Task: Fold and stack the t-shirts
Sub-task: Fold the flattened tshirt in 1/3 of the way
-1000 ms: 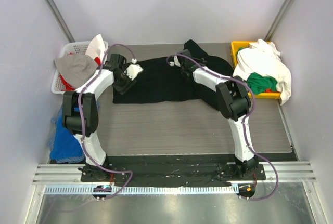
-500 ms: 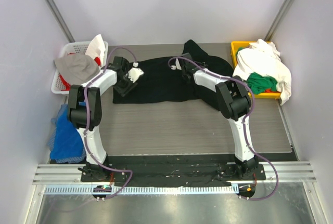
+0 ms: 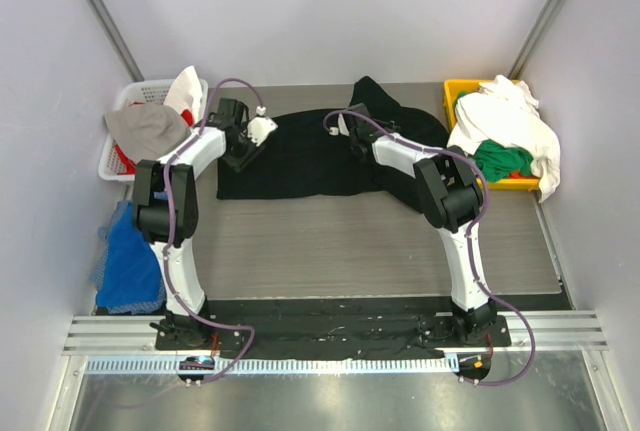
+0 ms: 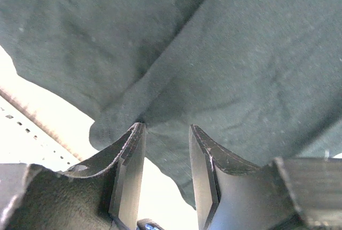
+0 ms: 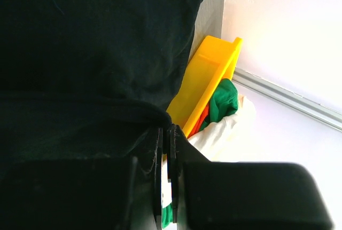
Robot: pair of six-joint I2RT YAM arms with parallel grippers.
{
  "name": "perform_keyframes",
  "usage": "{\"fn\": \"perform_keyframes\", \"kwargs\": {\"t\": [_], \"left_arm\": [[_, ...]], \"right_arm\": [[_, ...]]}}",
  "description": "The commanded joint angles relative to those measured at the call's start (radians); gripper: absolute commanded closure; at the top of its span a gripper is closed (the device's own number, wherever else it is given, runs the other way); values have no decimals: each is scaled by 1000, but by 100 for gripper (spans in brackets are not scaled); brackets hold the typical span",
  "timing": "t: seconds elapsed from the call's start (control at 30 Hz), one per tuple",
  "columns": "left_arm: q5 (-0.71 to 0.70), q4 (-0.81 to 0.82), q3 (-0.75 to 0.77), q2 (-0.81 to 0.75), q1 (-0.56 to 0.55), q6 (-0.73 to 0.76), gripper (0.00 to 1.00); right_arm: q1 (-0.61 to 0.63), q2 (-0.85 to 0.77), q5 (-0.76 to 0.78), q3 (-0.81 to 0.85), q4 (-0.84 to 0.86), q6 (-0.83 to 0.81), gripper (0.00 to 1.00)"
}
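A large black t-shirt (image 3: 310,156) lies spread across the far half of the table, with a bunched part at the back right. My left gripper (image 3: 243,148) is over its far left edge. In the left wrist view its jaws (image 4: 166,128) stand open, with the shirt's hem (image 4: 160,150) lying between the fingertips. My right gripper (image 3: 352,133) is at the shirt's back right. In the right wrist view it (image 5: 165,129) is shut on a fold of the black shirt (image 5: 96,38). White shirts (image 3: 510,121) and a green one (image 3: 503,161) fill the yellow bin (image 3: 455,101).
A white basket (image 3: 128,96) holding grey and white cloth stands at the back left, close to my left arm. Blue cloth (image 3: 125,251) lies on the table's left side. The yellow bin also shows in the right wrist view (image 5: 206,80), close to the right gripper.
My left arm has straightened and its gripper has shifted slightly toward the back along the shirt's left edge. My right gripper has barely moved and still holds the fabric.
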Motion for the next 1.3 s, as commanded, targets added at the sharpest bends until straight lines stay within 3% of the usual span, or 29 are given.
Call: {"fn": "perform_keyframes", "kwargs": {"t": [0.0,0.5,0.93,1.2,1.27], "left_arm": [[-23,48,45,26,4,-2,58],[-26,51,22,26,4,1,59],[-28,51,4,6,5,9,59],[-35,51,-2,2,4,15,60],[-37,49,1,2,5,18,60]], "right_arm": [[-3,-42,25,8,46,10,99],[-2,-80,75,64,112,-57,99],[5,-16,91,168,155,-126,99],[12,21,77,150,189,-122,99],[15,27,77,130,185,-109,87]]}}
